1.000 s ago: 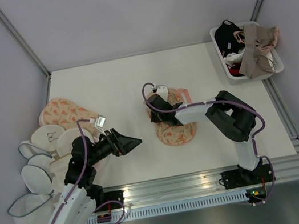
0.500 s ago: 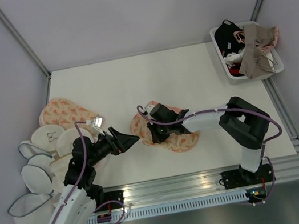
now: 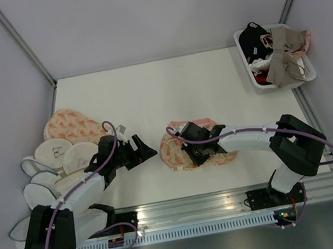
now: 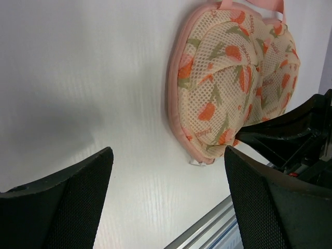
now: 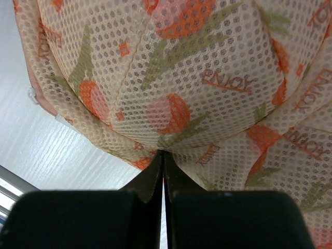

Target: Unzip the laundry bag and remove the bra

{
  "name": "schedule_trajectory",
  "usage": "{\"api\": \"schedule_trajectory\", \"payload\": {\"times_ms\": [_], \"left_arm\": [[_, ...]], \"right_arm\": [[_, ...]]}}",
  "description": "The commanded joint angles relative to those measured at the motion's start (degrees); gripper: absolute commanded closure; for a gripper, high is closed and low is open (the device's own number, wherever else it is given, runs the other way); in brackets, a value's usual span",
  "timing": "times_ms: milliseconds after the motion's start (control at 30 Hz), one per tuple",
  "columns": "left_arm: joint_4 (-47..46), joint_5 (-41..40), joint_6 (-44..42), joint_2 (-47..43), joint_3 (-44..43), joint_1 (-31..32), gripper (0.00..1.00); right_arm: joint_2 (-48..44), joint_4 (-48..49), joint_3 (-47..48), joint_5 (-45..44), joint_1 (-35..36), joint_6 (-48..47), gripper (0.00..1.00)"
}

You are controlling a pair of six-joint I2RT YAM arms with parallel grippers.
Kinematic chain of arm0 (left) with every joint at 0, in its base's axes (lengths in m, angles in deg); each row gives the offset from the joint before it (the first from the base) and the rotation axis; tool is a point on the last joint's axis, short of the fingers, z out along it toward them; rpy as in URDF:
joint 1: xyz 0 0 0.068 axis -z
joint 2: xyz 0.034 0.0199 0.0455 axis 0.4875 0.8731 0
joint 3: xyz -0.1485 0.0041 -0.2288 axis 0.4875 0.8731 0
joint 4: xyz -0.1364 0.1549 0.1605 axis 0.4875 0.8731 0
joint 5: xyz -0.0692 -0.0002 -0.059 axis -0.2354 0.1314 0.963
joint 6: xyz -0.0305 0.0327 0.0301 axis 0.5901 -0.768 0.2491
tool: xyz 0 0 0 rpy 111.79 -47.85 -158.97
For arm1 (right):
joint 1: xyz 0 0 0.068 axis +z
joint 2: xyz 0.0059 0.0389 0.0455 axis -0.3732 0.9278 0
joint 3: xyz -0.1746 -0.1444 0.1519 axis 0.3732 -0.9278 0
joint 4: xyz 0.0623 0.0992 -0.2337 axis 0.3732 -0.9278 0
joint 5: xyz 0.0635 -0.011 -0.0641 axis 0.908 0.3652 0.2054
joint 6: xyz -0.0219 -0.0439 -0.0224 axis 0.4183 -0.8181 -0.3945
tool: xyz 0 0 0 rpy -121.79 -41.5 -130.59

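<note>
The laundry bag [image 3: 172, 149], peach mesh with an orange carrot print and pink edging, lies at the front middle of the table. My right gripper [image 3: 196, 152] is shut on a pinch of its mesh, and the fabric bunches at the closed tips [image 5: 164, 155]. The bag [image 5: 181, 67] fills the right wrist view. My left gripper [image 3: 147, 150] is open just left of the bag, apart from it. In the left wrist view the bag [image 4: 233, 78] lies ahead of the wide-spread gripper [image 4: 167, 153], with only bare table between the fingers. The bra is hidden.
A second carrot-print pouch [image 3: 67, 126] and several white mesh pouches [image 3: 47, 178] are piled at the left edge. A white bin [image 3: 261, 82] holding beige and black garments stands at the back right. An aluminium rail [image 3: 231, 200] runs along the near edge.
My right gripper has dragged the bag nearer to the front edge and turned it. The left arm has dropped low, its open gripper still left of the bag.
</note>
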Motion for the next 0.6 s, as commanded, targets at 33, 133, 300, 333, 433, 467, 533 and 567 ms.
{"api": "schedule_trajectory", "payload": {"times_ms": [33,133,300,333,433,467,533,567], "left_arm": [[-17.19,5.41,0.39,7.97,0.23,1.27,0.08],[-23.44,6.65,3.20,12.64,0.41,3.38,0.08],[-25.12,4.28,4.79,19.50,-1.96,8.04,0.13],[-25.38,3.93,4.96,20.56,-2.23,8.39,0.15],[-27.92,3.14,6.02,23.64,-1.79,9.27,0.18],[-28.54,3.22,6.80,24.86,-1.70,9.54,0.19],[-29.86,3.57,7.42,26.01,-1.70,9.89,0.23],[-31.70,4.27,8.47,26.63,-1.70,10.24,0.24]], "right_arm": [[-0.76,-4.36,-1.64,-2.62,0.90,-0.60,1.00],[-1.02,-3.92,-2.08,-2.61,1.07,-0.34,1.00],[-2.42,-3.40,-2.26,-2.62,1.25,0.10,0.99],[-2.69,-3.13,-2.26,-2.70,1.25,0.28,1.00],[-4.27,-2.87,-2.52,-3.23,1.34,0.89,1.00],[-5.32,-2.87,-2.61,-3.06,1.34,1.07,1.00],[-6.46,-1.91,-2.96,-2.62,1.34,1.42,1.00],[-7.60,-1.64,-3.05,-2.53,1.34,1.68,1.00]]}}
